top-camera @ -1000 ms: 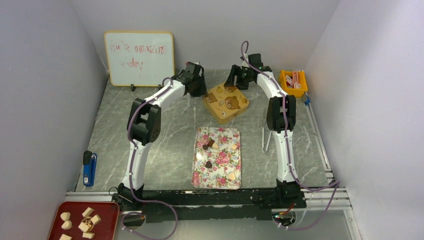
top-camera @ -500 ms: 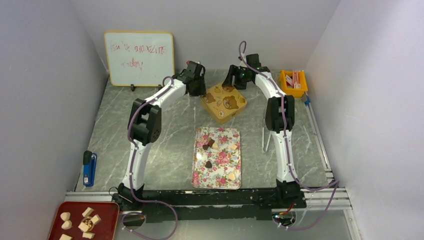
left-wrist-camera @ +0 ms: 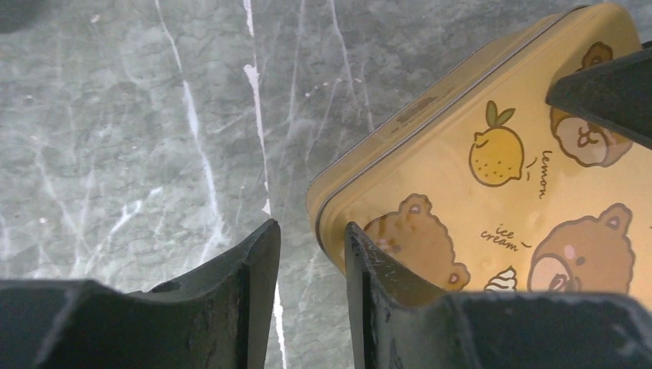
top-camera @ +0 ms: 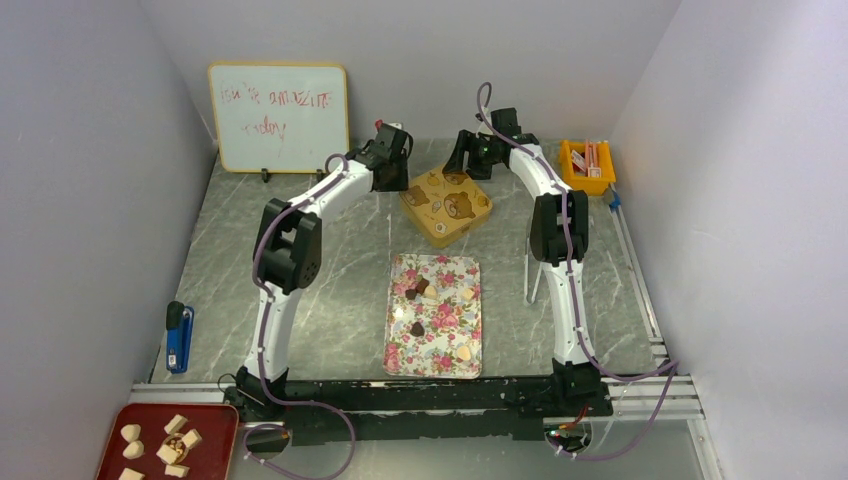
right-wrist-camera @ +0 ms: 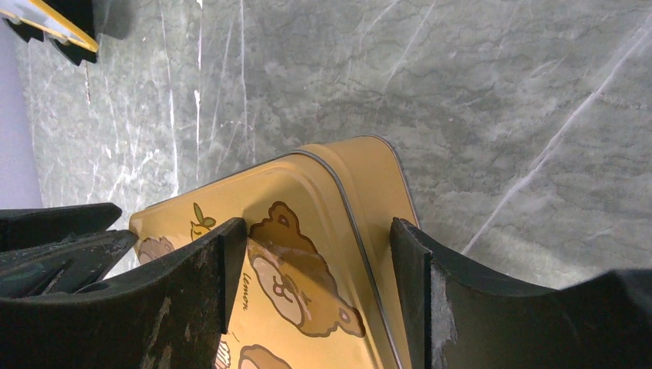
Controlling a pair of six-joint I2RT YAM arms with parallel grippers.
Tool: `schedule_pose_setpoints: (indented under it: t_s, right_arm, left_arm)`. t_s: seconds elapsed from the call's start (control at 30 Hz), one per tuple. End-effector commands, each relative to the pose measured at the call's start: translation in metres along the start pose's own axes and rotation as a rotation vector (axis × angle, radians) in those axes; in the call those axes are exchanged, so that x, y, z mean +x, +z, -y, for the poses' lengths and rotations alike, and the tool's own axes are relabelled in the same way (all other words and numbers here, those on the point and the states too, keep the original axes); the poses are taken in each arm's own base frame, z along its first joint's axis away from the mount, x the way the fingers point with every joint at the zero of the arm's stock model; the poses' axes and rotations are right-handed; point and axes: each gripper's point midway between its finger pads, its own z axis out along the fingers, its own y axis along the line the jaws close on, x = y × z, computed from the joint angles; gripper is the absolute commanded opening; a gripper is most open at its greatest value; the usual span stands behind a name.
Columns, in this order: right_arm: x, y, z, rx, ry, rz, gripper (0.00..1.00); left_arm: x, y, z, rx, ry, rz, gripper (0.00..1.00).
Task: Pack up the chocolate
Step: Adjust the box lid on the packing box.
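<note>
- Compared with a second ago, the yellow bear-print tin [top-camera: 446, 205] is sitting slightly farther left on the marbled table [top-camera: 330, 260]. Both grippers are standing slightly farther left with it.
- The chocolate [top-camera: 417, 328] and the floral tray [top-camera: 400, 355] are lying just where they were.
- The left gripper [left-wrist-camera: 311, 238] is hovering at the tin's left corner with its jaws only narrowly apart and nothing pinched between them. One of its fingers [left-wrist-camera: 246, 269] is hanging over bare table, while the other is overlapping the lid's corner.
- The right gripper [right-wrist-camera: 317, 224] is straddling the tin's far corner with its jaws standing wide. I cannot tell whether they are pressing on the tin.
- The chocolate is lying on the floral tray in the middle of the table, between the two arms and well apart from the tin.
- The pieces are spreading along the tray's long axis, which is running from the arms' bases toward the back wall.
  - A small cluster is sitting near the far end, with a tan piece by the right edge.
  - One dark piece is lying around the middle.
  - One tan piece is lying near the right corner at the near end.
- The pieces are too small to tell which way each one is pointing.
- They are showing dark brown, tan and cream against the pink flowers. The tan piece at the near end is looking roughly heart-shaped.
</note>
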Motion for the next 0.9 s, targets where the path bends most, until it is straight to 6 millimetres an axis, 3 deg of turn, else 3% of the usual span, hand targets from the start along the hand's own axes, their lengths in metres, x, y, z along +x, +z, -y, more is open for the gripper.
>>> schedule_pose_setpoints:
  t_s: [0.0, 0.43, 0.7, 0.87]
  right_arm:
    - [0.047, 0.027, 0.024, 0.076, 0.036, -0.127, 0.70]
    - [0.046, 0.025, 0.024, 0.076, 0.031, -0.125, 0.70]
    - [0.046, 0.025, 0.023, 0.077, 0.030, -0.124, 0.70]
    - [0.046, 0.024, 0.023, 0.078, 0.029, -0.123, 0.70]
  left_arm:
    - [-0.022, -0.026, -0.003, -0.049, 0.074, 0.083, 0.40]
    - [-0.051, -0.056, 0.022, -0.010, 0.115, 0.191, 0.38]
    - [-0.061, -0.066, 0.031, 0.006, 0.120, 0.214, 0.06]
    - [-0.062, -0.069, 0.038, 0.019, 0.130, 0.220, 0.05]
